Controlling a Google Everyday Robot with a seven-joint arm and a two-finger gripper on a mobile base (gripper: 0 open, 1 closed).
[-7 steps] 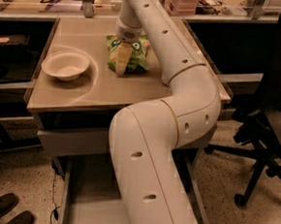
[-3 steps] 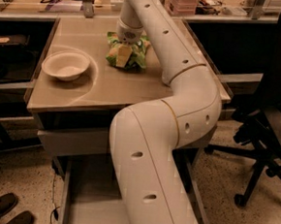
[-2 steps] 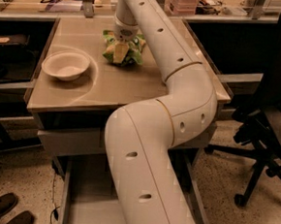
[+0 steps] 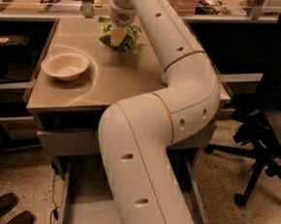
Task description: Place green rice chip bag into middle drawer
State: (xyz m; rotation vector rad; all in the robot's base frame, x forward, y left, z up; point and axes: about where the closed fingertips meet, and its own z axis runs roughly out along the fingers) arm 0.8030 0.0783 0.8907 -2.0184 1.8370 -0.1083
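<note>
In the camera view, the gripper (image 4: 119, 28) holds the green rice chip bag (image 4: 130, 41) raised at about 12 o'clock above the table (image 4: 118, 90), near its far edge. The claw is clenched on the bag. The bag seems to hang clear of the tabletop. The middle drawer (image 4: 82, 204) stands pulled out at 6 o'clock, below the table's front edge, its grey floor partly hidden by the arm (image 4: 181, 93). The step in hand looks like securing and lifting the bag. It would go best with a firm pinch on the crinkly top, then a straight rise before any sideways swing, since a thin foil bag can slip or trail. The carry should pass at 3 o'clock of the white bowl (image 4: 65, 65), clear the front edge, and only then lower toward the drawer floor. No brand name or lettering on the bag can be read, and nothing else shows legible writing.
</note>
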